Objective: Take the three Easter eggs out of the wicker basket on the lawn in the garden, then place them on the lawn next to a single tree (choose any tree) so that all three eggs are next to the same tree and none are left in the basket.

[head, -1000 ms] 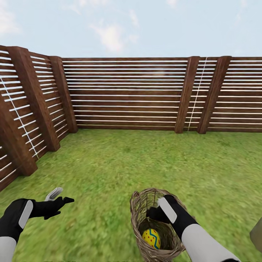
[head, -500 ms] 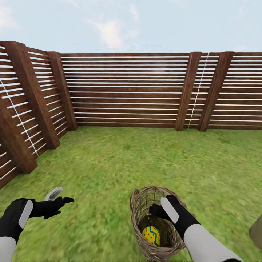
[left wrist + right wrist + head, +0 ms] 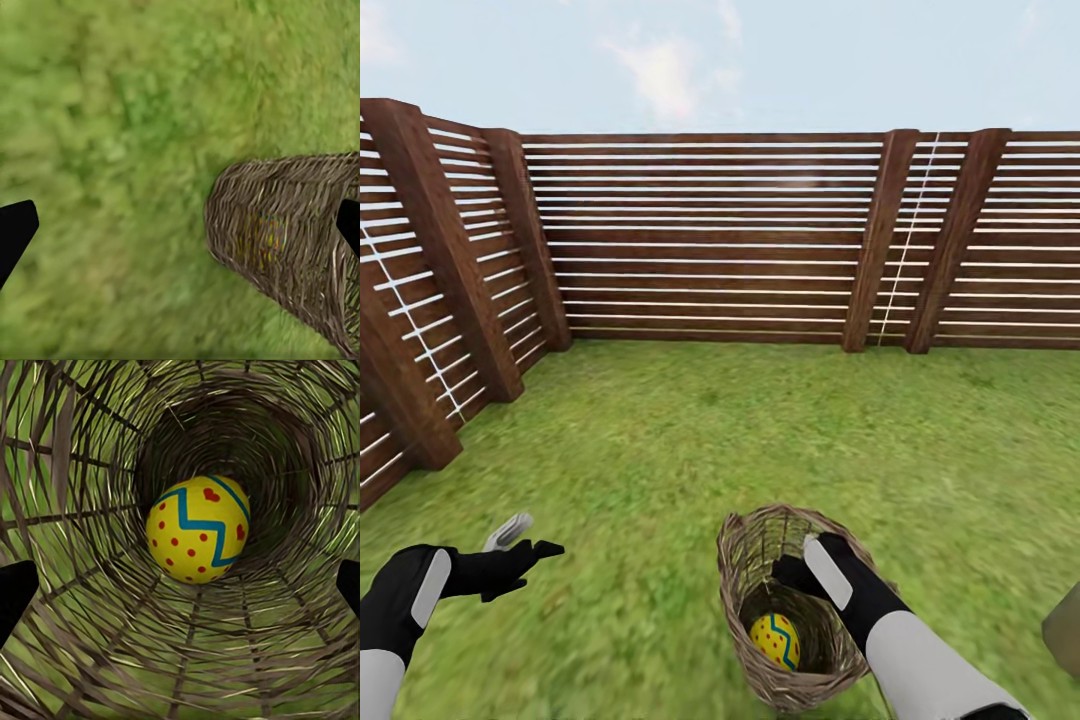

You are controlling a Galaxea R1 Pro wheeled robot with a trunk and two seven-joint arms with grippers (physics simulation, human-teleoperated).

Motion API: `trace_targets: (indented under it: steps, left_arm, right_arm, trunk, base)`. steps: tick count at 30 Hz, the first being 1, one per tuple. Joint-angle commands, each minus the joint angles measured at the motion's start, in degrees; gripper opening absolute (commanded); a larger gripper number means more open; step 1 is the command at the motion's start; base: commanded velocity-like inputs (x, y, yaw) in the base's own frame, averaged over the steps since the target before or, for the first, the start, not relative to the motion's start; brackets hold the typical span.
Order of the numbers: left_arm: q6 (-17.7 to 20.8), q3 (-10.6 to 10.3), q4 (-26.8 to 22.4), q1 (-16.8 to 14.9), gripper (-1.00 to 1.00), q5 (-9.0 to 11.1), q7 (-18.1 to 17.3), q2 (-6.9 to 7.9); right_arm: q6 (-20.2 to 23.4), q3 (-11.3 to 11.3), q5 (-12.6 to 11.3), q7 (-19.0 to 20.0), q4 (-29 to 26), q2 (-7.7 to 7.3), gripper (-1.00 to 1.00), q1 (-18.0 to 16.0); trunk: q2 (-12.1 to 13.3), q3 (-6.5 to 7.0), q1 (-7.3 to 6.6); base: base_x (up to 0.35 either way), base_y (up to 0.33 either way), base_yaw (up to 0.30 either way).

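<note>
Down inside the wicker basket [image 3: 790,610] on the lawn [image 3: 660,450], one Easter egg [image 3: 196,529] remains ungrasped, framed between the right gripper's [image 3: 792,580] wide-spread fingers, while the left gripper [image 3: 525,545] hangs open, empty, above grass.

You are looking at a yellow egg [image 3: 197,529] with red dots and a blue zigzag. It is lying in a brown woven basket [image 3: 745,560]. The grass [image 3: 690,440] is showing bright green, the fence [image 3: 710,240] dark brown.
</note>
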Motion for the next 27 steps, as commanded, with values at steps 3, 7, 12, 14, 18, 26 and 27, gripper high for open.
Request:
trace_targets:
  steps: [3, 7, 12, 14, 18, 26, 27]
  left_arm:
    - [0.34, 0.14, -0.02, -0.05, 1.00, 0.04, -0.13, 0.00]
    - [0.33, 0.14, -0.03, -0.09, 1.00, 0.04, -0.13, 0.03]
    - [0.34, 0.14, -0.05, -0.12, 1.00, 0.04, -0.13, 0.06]
    - [0.34, 0.15, -0.06, -0.13, 1.00, 0.04, -0.13, 0.09]
    - [0.36, 0.27, -0.23, -0.19, 1.00, 0.04, -0.13, 0.26]
    - [0.48, 0.32, -1.43, -0.22, 1.00, 0.04, -0.13, 0.41]
    - [0.50, 0.35, -1.48, -0.22, 1.00, 0.04, -0.13, 0.43]
  right_arm:
    - [0.13, 0.28, 0.56, -0.51, -0.07, -0.01, 1.00, -0.66]
    - [0.34, 0.28, 3.35, -0.39, -0.07, 0.09, 1.00, -1.71]
    - [0.69, 0.33, 4.16, 0.06, -0.07, 0.05, 1.00, -1.91]
    - [0.79, 0.41, 4.19, 0.10, -0.05, 0.05, 1.00, -1.91]
    - [2.04, 0.58, 4.25, 0.11, 0.01, 0.01, 1.00, -1.86]
    - [3.75, 0.61, 4.34, 0.09, -0.06, -0.04, 1.00, -1.85]
    - [3.77, 0.62, 4.36, 0.08, -0.06, -0.04, 1.00, -1.85]
  trunk:
    - [-0.03, -0.34, -0.01]
    - [-0.03, -0.72, -0.01]
    - [-0.03, -1.20, -0.01]
    - [-0.03, -1.39, -0.01]
    - [-0.03, -1.77, -0.01]
    - [-0.03, -2.53, -0.01]
    - [-0.43, -2.80, 0.21]
  base:
    - [0.000, 0.000, 0.000]
    - [0.000, 0.000, 0.000]
    - [0.000, 0.000, 0.000]
    - [0.000, 0.000, 0.000]
    - [0.000, 0.000, 0.000]
    - [0.000, 0.000, 0.000]
    - [0.000, 0.000, 0.000]
